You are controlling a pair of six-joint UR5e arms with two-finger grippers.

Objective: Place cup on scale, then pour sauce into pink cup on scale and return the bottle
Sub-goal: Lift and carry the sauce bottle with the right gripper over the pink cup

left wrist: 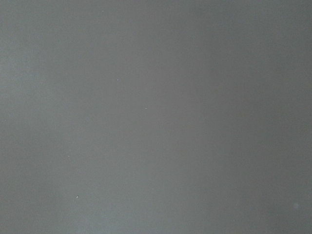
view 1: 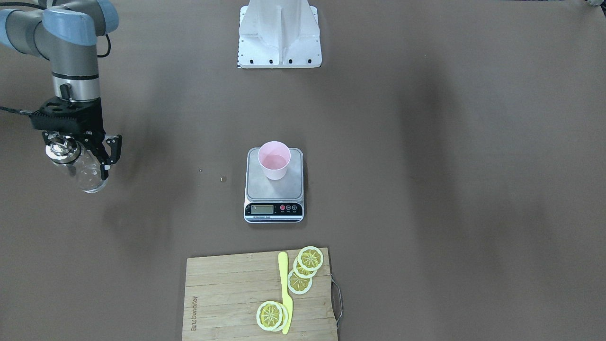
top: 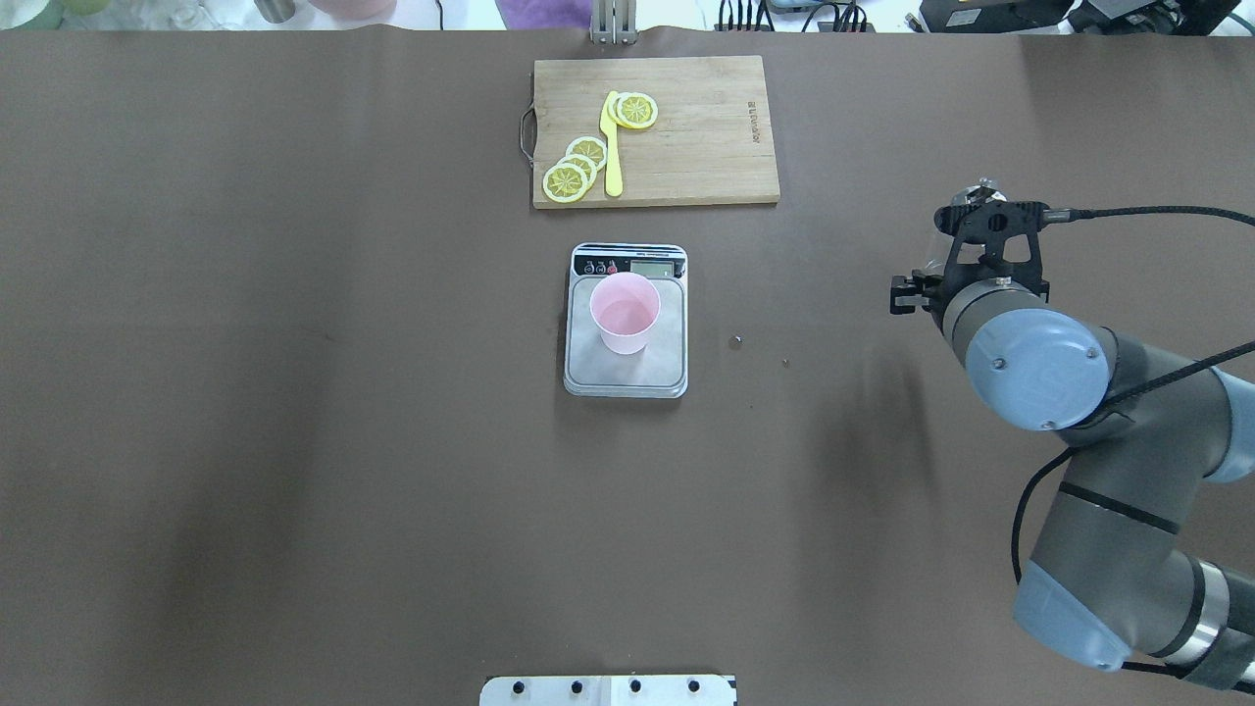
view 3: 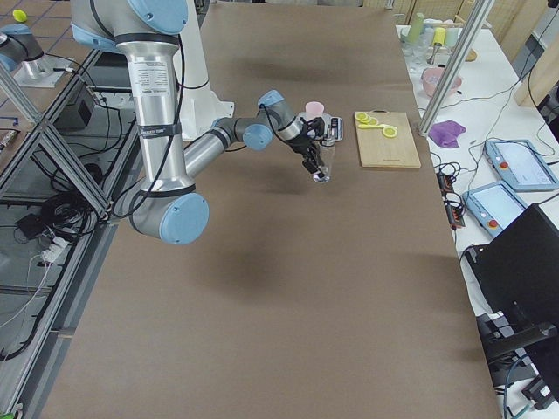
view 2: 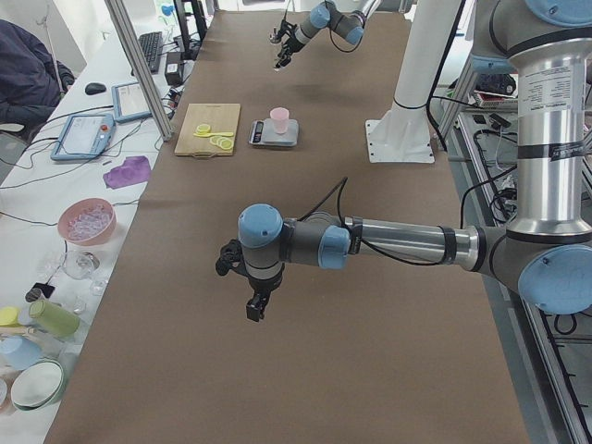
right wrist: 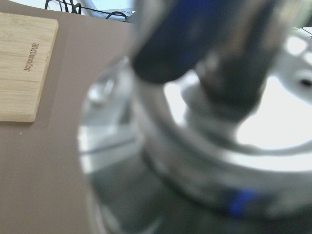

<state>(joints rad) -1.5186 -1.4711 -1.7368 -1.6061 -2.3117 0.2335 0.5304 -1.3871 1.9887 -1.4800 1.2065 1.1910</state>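
Observation:
The pale pink cup (view 1: 273, 160) stands upright on the middle of the silver scale (view 1: 274, 192), also in the overhead view, cup (top: 625, 312) on scale (top: 627, 375). My right gripper (view 1: 87, 158) is shut on the clear bottle (view 1: 89, 176), far off to my right of the scale. The bottle hangs roughly upright, low over the table; I cannot tell if it touches. Its silver spout (top: 981, 186) peeks past the wrist. The bottle fills the right wrist view (right wrist: 195, 146), blurred. My left gripper (view 2: 254, 303) hovers over bare table; I cannot tell whether it is open.
A bamboo cutting board (view 1: 222, 298) with lemon slices (view 1: 310, 259) and a yellow knife (view 1: 284, 289) lies beyond the scale, also in the overhead view (top: 706, 127). The white robot base (view 1: 279, 38) stands behind the scale. Small crumbs (view 1: 222, 179) lie beside the scale.

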